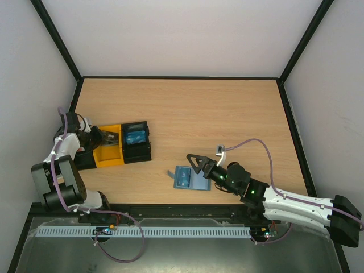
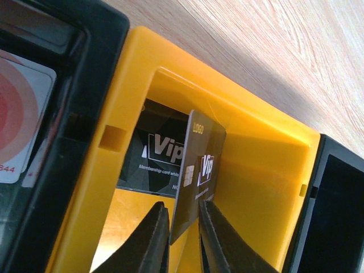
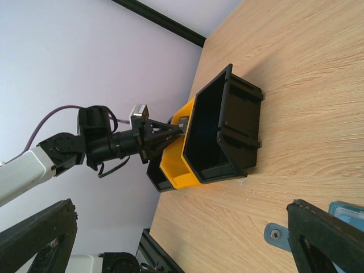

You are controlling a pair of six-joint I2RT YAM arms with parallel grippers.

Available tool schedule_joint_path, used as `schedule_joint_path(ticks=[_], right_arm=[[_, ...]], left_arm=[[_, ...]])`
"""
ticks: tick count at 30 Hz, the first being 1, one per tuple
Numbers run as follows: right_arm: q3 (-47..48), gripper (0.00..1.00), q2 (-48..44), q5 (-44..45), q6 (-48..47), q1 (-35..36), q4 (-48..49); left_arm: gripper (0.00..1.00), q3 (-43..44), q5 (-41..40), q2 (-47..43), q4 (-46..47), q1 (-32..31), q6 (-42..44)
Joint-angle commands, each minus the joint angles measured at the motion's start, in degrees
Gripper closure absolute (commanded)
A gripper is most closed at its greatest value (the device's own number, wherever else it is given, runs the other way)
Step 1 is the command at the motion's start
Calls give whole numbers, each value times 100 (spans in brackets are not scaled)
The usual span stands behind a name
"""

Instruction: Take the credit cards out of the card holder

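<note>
Card holder: I see the card holder (image 1: 186, 177) lying flat on the table (image 1: 227, 108). It is near the front, a bit right of the middle, and well apart from the trays.
Right side: my right gripper (image 1: 193, 165) is high above the card holder. It does not touch it.
Right fingers: its fingers (image 3: 327, 233) are spread wide and hold nothing.
Left side: my left gripper (image 2: 183, 210) reaches down into the yellow tray (image 2: 256, 176).
Left fingers: they are close together, and a dark Vip card (image 2: 200, 165) stands on its edge between them. I cannot tell if they squeeze it or only stand next to it.
Yellow tray floor: a second Vip card (image 2: 151, 156) lies flat there, behind the standing one.
Tray on the right: a black tray (image 1: 138, 153) sits touching the right side of the yellow tray, and a blue card (image 1: 136, 137) lies in it.
Tray in the wrist view: another black tray (image 2: 85, 85) touches the yellow tray too, and I see a red-and-white card (image 2: 20, 114) inside it.
</note>
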Motion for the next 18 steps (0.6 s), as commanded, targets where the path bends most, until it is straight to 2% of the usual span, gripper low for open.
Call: schedule_joint_path(ticks=[1,11,18], right_arm=[[21,2,-31,190,69,11,-108],[-109,2,-197,295,266,11,-296],[-80,2,-173,307,419,12,-508]], left_arm=[[81,152,-150,64,34,-9,-25],[68,244,-171,97,68,-16,-114],[45,164,71,-329,447,-8,-523]])
